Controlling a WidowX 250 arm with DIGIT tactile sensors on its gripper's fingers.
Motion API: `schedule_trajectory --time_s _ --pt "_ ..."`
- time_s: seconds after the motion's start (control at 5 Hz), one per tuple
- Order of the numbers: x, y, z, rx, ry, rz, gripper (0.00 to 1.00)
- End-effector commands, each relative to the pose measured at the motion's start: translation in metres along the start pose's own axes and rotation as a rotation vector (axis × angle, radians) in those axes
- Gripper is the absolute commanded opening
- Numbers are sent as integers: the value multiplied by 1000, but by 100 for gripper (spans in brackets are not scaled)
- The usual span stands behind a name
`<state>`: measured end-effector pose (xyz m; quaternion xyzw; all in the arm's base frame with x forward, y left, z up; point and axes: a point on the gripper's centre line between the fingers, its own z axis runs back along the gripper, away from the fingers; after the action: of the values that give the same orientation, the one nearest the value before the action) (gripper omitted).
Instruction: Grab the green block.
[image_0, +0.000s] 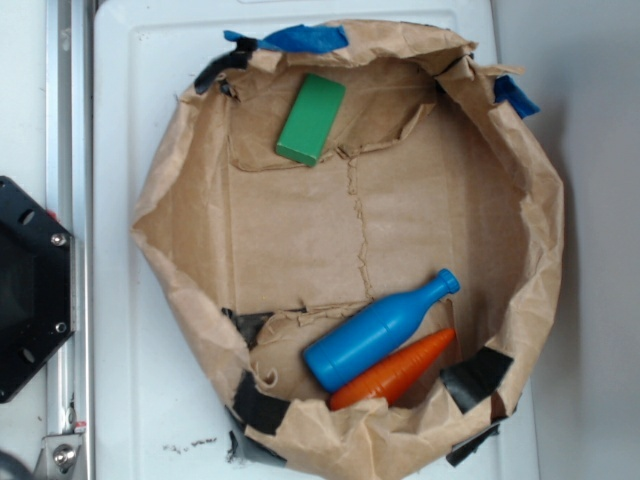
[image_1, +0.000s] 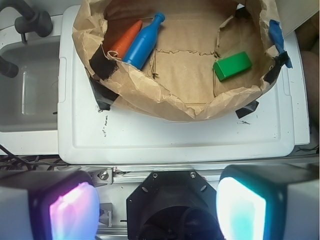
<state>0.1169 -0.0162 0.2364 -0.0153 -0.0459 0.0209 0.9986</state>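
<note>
Green block (image_1: 232, 65) is far from the gripper (image_1: 157, 212), whose fingers (image_1: 72, 210) are spread wide and hold nothing. It lies flat inside the paper bag (image_1: 165, 100), well apart from the touching bottle (image_1: 142, 42) and carrot (image_1: 125, 39).

The gripper (image_1: 157, 207) has two wide, blocky fingers with glossy pads, the left pad (image_1: 72, 210) glowing pink-purple, the right pad (image_1: 240, 207) cyan-white. A black angular mount (image_0: 25, 290) with small silver screws sits beside a metal rail (image_0: 68, 230).
</note>
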Motion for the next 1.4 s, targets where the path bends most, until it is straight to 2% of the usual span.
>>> schedule_trajectory --time_s 0.0,0.2,0.4,0.6,0.8,1.0,1.2 --pt "0 0 0 0 0 0 100" --pt "49 -3 -12 -2 -61 148 100" --pt "92 5 -29 -2 -84 319 100" --pt "114 23 -53 1 -82 493 100" --pt "121 44 -78 0 -84 616 100" --pt "127 71 -105 46 -143 700 100" --pt "132 88 -129 76 -181 717 100"
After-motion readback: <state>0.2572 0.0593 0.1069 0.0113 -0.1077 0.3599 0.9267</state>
